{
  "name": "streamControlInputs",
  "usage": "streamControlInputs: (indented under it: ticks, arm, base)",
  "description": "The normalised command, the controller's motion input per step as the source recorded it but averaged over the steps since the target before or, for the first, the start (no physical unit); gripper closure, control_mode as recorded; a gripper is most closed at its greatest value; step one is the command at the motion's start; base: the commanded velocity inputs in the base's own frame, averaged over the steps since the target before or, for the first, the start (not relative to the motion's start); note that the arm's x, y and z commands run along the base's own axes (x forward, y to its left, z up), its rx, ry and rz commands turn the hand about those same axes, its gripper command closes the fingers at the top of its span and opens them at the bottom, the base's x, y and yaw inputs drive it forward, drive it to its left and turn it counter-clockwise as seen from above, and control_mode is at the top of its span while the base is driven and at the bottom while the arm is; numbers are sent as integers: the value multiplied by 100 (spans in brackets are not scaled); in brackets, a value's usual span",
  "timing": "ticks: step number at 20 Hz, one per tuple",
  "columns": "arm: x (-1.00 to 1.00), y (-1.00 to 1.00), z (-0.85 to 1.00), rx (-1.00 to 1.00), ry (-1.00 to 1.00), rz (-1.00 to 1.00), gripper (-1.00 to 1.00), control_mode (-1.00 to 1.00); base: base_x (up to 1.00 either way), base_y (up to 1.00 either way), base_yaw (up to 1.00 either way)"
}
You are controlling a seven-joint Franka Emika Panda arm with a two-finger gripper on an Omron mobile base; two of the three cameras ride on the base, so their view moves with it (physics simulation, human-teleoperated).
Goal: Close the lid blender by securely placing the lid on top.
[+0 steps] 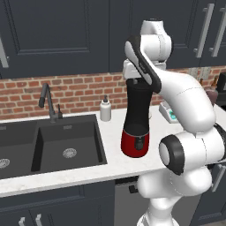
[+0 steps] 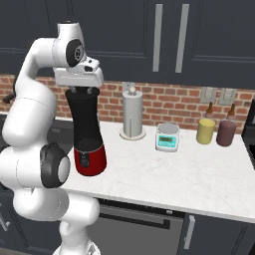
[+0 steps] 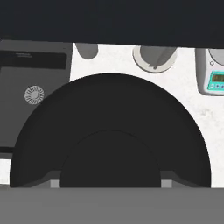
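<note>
The blender [image 1: 136, 119] stands on the white counter right of the sink, a tall black jar on a rounded red base [image 2: 89, 159]. My gripper [image 2: 83, 90] hangs straight down right at the jar's top. In the hand view the round black lid [image 3: 109, 109] lies directly under the hand, and its raised central knob sits between my gripper [image 3: 110, 183] fingertips, which touch its two sides. The lid looks level with the jar's rim; from the base views I cannot tell whether it rests fully seated.
A black sink [image 1: 66, 145] with faucet [image 1: 48, 103] lies left of the blender, a white soap dispenser [image 1: 105, 109] behind it. To the right stand a paper towel holder [image 2: 132, 117], a grey-and-teal scale [image 2: 167, 137], and a yellow canister [image 2: 205, 131] and a purple canister [image 2: 226, 133].
</note>
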Motion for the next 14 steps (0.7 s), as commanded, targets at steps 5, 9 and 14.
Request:
streamControlInputs:
  ticks: [5, 9, 14]
  arm:
    - [38, 4, 0, 2, -2, 0, 100, -100]
    - [25, 1, -4, 0, 0, 0, 100, -100]
    - [7, 0, -12, 0, -1, 0, 100, -100]
  base:
    - [0, 0, 0]
    - [0, 0, 0]
    - [0, 0, 0]
